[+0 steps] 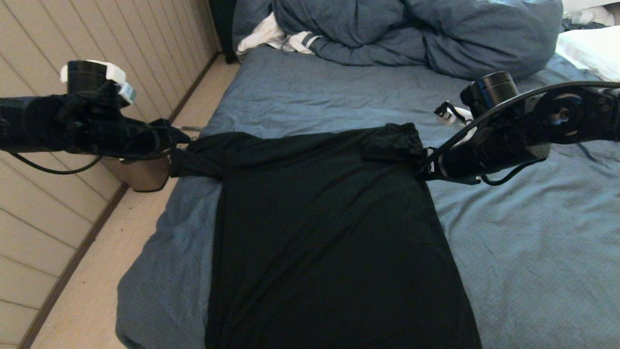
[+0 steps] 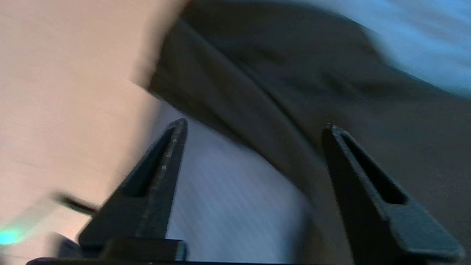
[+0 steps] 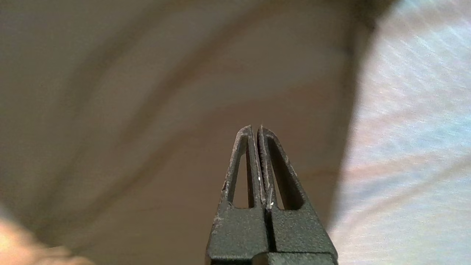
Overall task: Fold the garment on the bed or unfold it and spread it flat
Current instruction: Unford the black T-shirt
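- Lying plain side up, the garment covers the near middle of the bed, its body running toward the camera and its sleeves at the far end.
- Its left sleeve is bunched and reaches the mattress edge; if the cloth there is left unsupported, I judge it could slide toward the floor and pull the shirt askew.
- The left gripper hovers at that sleeve with its jaws apart and nothing between them, so nothing restrains that corner.
- The right gripper sits at the crumpled right sleeve, jaws pressed together; no cloth shows between the tips in its wrist view, so whether it pinches fabric I cannot tell. A pull from one side alone would likely skew or wrinkle the shirt.
- Beyond, a heaped duvet, a white striped cloth and a pillow lie well apart from the shirt.
- A brown bin is in view on the floor between the wall and the bed.
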